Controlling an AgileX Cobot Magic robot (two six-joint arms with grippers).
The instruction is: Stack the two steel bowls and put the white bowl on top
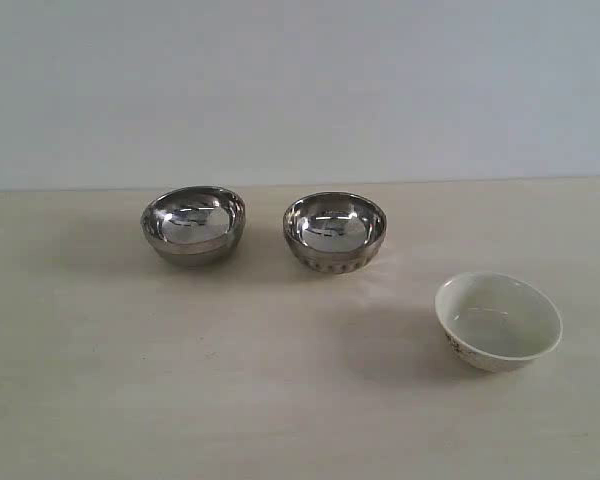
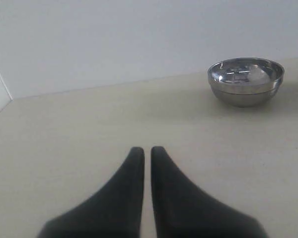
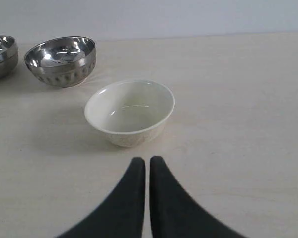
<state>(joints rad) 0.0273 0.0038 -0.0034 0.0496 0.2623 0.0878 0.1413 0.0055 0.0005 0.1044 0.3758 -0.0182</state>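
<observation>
The left gripper [image 2: 147, 151] is held low and looks along the pale table [image 2: 64, 129] at a shallow angle. Its two dark fingers are clenched, with only a thin slit between the tips, and they hold nothing. The smooth-sided steel bowl [image 2: 246, 82] stands well ahead of it and off to one side, upright with its mouth up.

The right gripper [image 3: 147, 161] is posed the same way: low, closed on nothing, its fingers tapering to tips that almost meet. It is aimed at the white bowl [image 3: 130, 111], which sits upright just ahead of the tips and apart from them. Beyond that bowl stands the ribbed steel bowl [image 3: 62, 60], with the smooth one at the picture's edge beside it.

In the exterior view the two steel bowls stand side by side at the back of the table, near each other but not touching, the smooth one on the left. The white bowl sits to the right, nearer the camera and well apart from both. A faint brownish pattern marks its outer wall, too small to make out
</observation>
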